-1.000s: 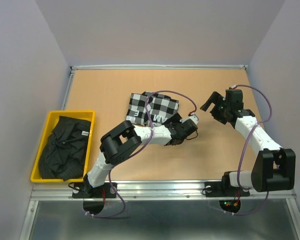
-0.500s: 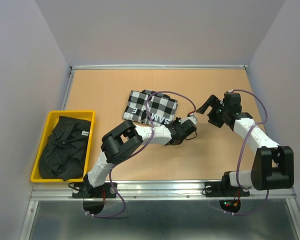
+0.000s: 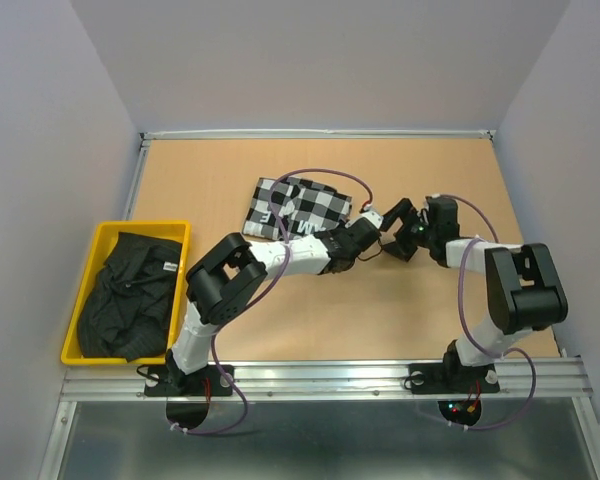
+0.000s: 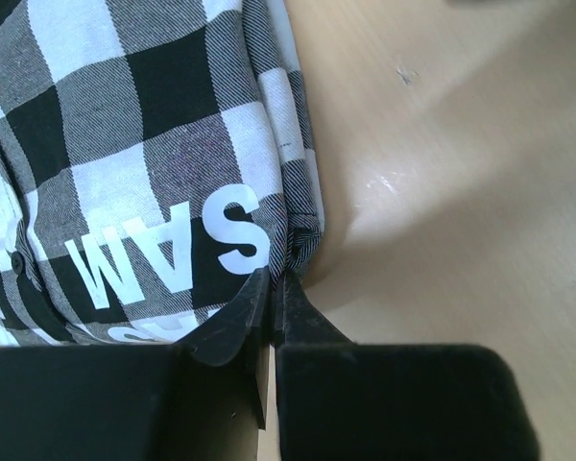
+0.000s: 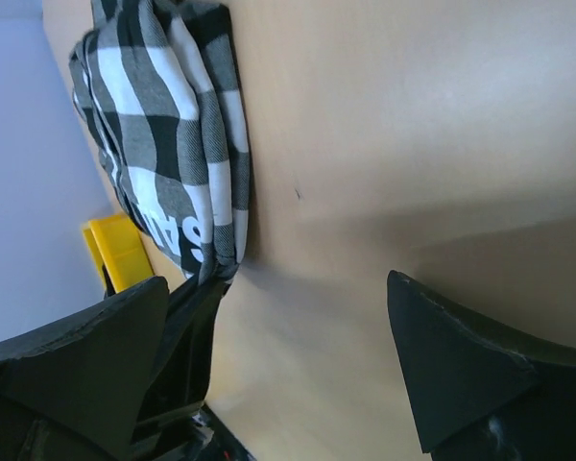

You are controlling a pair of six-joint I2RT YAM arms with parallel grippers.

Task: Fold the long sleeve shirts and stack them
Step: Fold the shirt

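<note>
The left pincer [image 4: 276, 280] is pinched almost shut on the folded corner of the check shirt [image 4: 154, 144], with cloth bunched between its tips. Its fingers are cut off at the bottom of the wrist view. White letters "SAM" sit just left of the tips, and the rest is lost under the fold and the finger. The cloth is soft, in black-and-white squares, layered along its edge. The right pincer [image 5: 278, 280] gapes wide and holds nothing, with the shirt ahead beside its left finger on the smooth tan counter [image 5: 413, 115]. From above, both pincers' tips are hard to make out. Well left of the left pincer, a crumpled black shirt [image 3: 130, 295] with a small white tag lies in a yellow bin [image 3: 145, 226].
</note>
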